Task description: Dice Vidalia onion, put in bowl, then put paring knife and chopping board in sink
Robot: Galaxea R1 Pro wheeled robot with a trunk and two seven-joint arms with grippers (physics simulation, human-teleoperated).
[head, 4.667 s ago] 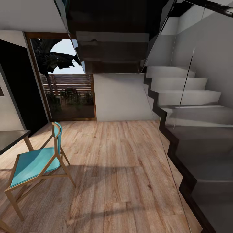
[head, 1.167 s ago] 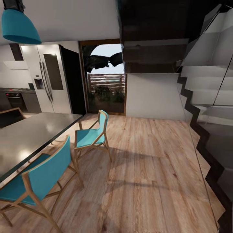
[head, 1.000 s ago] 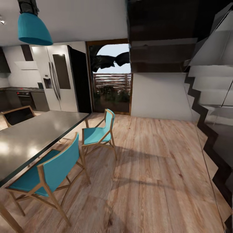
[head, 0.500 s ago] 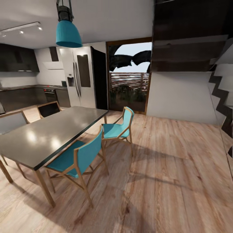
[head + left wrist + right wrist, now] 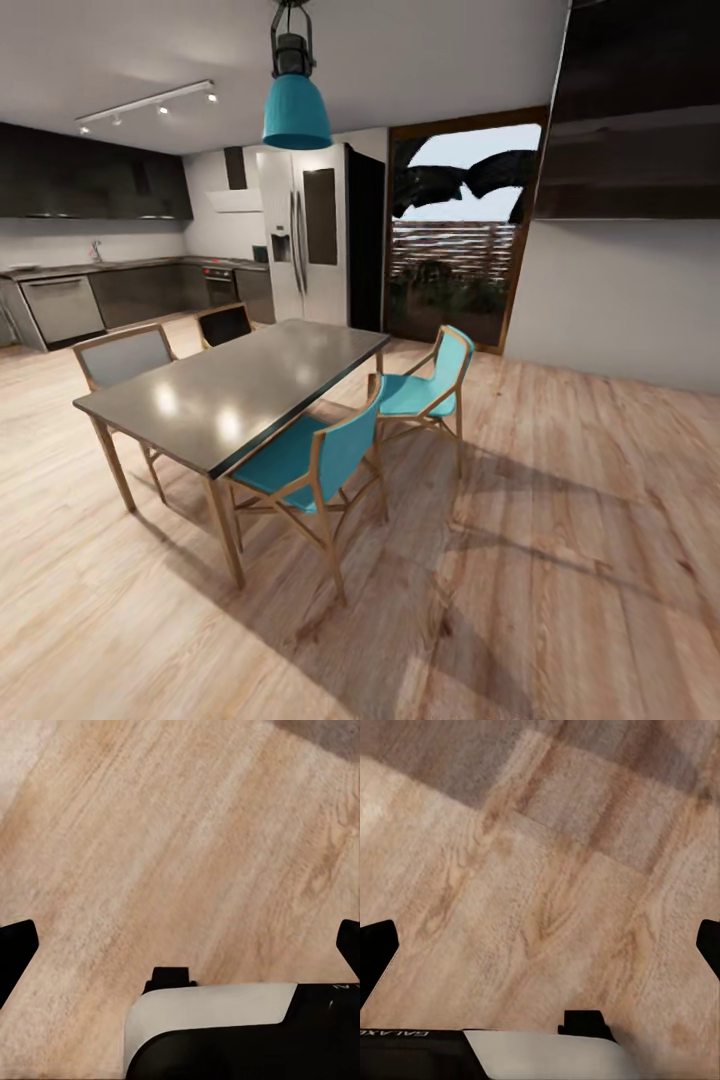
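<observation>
The kitchen desk (image 5: 130, 266) runs along the far wall, well beyond the dining table (image 5: 235, 390) and off to its left, with what may be a faucet (image 5: 97, 250) marking the sink; onion, board, knife and bowl are too far off to make out. Fridge (image 5: 305, 235) stands right of that desk. Left claw (image 5: 180, 945) and right claw (image 5: 540, 945) hang over bare wood floor (image 5: 560, 560), fingertips spread wide, holding nothing. I'd judge the kitchen lies ahead-left, nearer the left arm.

Wooden plank floor (image 5: 560, 560) carries a grey dining table (image 5: 230, 395) with teal chairs (image 5: 315, 465) alongside
</observation>
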